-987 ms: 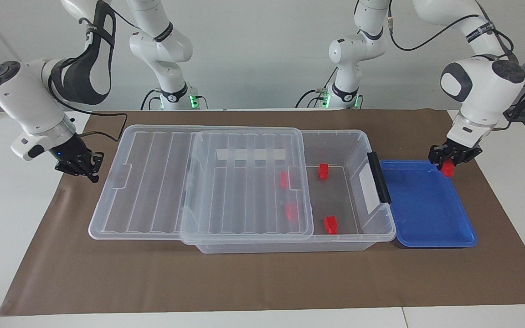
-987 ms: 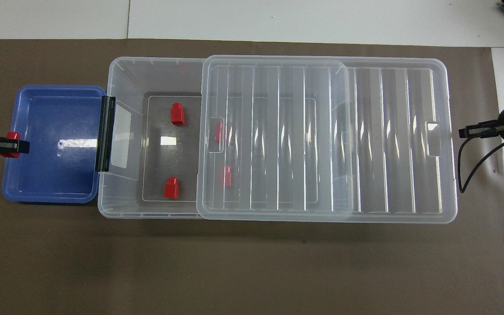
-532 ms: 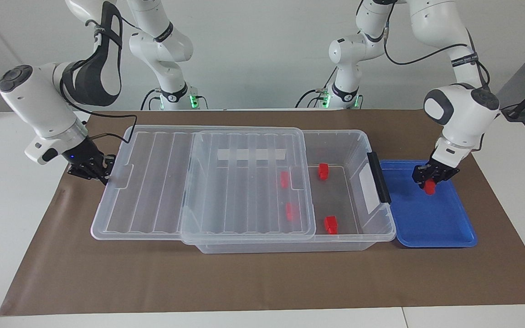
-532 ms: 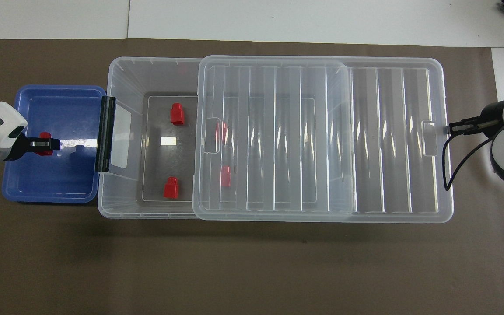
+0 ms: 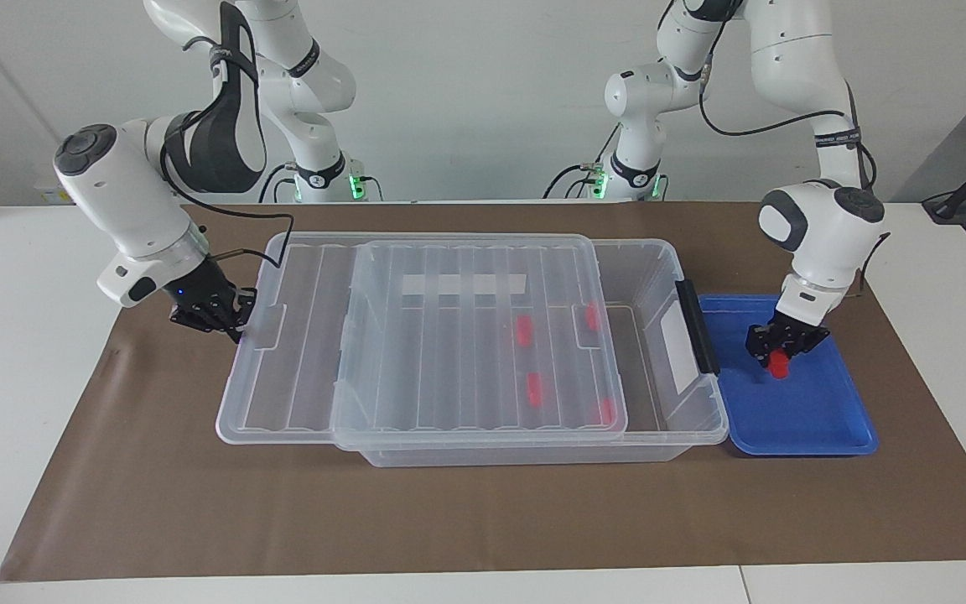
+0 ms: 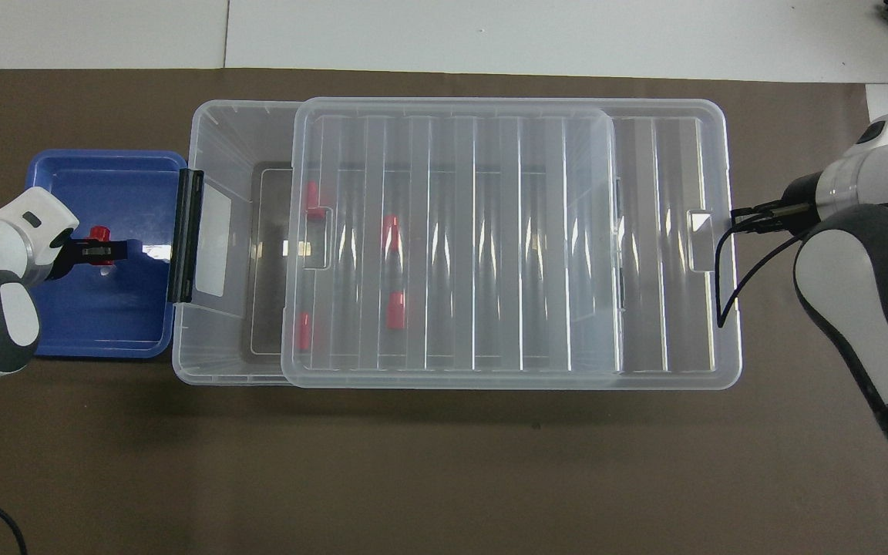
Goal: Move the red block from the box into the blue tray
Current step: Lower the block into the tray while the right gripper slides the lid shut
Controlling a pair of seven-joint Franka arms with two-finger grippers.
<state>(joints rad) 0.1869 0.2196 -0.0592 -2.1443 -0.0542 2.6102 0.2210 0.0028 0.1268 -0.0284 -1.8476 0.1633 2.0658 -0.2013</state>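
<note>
Red block (image 5: 778, 363) pinched in left claw (image 5: 780, 356), low over blue tray (image 5: 818, 419), roughly mid-tray; contact with tray floor not resolvable. Block hanging below the fingertips, long axis near upright in facing view; which end points down cannot be told. Tray flat on brown mat (image 5: 483, 512) covering bench (image 5: 22, 403), touching box (image 5: 676, 436) at the left arm's end, next to black clip (image 5: 695, 325). Box long axis running along the bench from one arm's end to the other. Clear ribbed lid (image 5: 416, 352) lying on box, offset toward the right arm's end and overhanging there; strip of box interior uncovered at the tray end. Four more red blocks (image 5: 536, 389) inside box, all seen through lid. Right claw (image 5: 231, 321) closed at lid's edge at the right arm's end; gripping or merely touching the rim cannot be told.
</note>
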